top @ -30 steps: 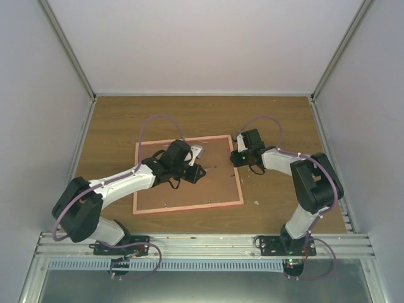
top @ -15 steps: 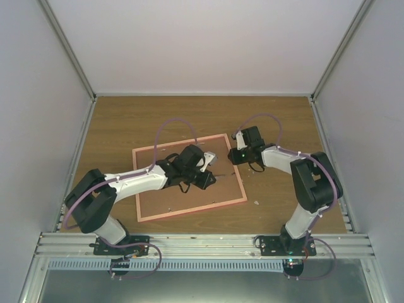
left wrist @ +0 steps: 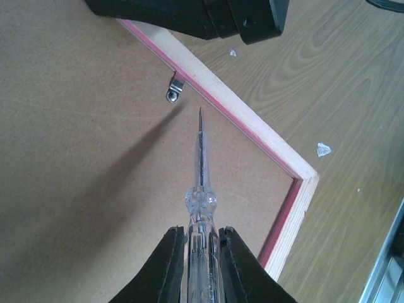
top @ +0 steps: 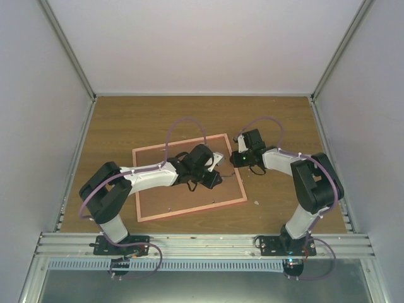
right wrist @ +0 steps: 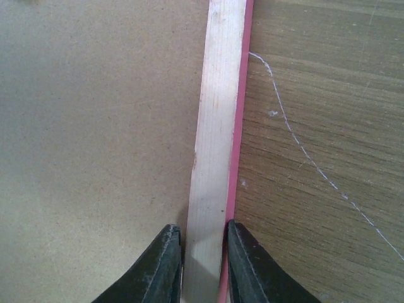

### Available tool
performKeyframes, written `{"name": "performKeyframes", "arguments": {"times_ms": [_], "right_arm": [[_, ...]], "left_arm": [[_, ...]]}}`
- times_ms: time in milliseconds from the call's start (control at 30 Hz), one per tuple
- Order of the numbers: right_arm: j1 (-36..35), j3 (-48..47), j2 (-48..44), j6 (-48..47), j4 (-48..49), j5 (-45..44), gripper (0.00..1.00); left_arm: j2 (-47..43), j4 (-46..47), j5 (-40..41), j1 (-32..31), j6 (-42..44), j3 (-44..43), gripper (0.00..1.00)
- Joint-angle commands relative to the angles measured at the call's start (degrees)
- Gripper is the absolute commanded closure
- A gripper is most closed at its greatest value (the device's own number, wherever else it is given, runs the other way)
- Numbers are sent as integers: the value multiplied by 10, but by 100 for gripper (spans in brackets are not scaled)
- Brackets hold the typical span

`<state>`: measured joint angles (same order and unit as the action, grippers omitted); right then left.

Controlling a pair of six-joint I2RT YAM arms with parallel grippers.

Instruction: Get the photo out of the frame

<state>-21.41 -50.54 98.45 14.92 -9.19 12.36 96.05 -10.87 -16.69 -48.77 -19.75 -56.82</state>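
Observation:
The pink frame (top: 239, 183) lies face down on the table, its brown backing board (top: 177, 189) up. The photo is hidden under the board. My left gripper (left wrist: 201, 252) is shut on a clear-handled screwdriver (left wrist: 201, 170); its tip hovers just short of a small metal retaining clip (left wrist: 175, 88) by the frame's rim (left wrist: 252, 126). In the top view the left gripper (top: 213, 169) is over the board's right part. My right gripper (right wrist: 203, 259) is shut on the frame's pale rim (right wrist: 218, 113), one finger on each side; it also shows in the top view (top: 243, 154).
Small white flecks (left wrist: 323, 149) lie on the wooden table (top: 126, 120) beside the frame's corner; one shows in the top view (top: 257, 202). Other small clips (top: 169, 206) dot the board's near edge. Grey walls enclose the table on three sides.
The left arm has reached further right across the board with the screwdriver. The frame has turned slightly anticlockwise since a second ago. The right gripper has stayed at the frame's right rim.

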Motion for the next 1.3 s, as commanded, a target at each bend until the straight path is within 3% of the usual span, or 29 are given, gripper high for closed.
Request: {"name": "performKeyframes", "arguments": {"times_ms": [0,567,1267], "right_arm": [[1,8,-6,10,8,12,80],[1,20,-5,18,19,21,82],[1,26,-8,19,21,21,82]], "left_arm": [[20,29,4,-4,13,-26,100],[57,27,20,-4,9,-45,100],[59,21,86,10,-56,-44,100]]}}
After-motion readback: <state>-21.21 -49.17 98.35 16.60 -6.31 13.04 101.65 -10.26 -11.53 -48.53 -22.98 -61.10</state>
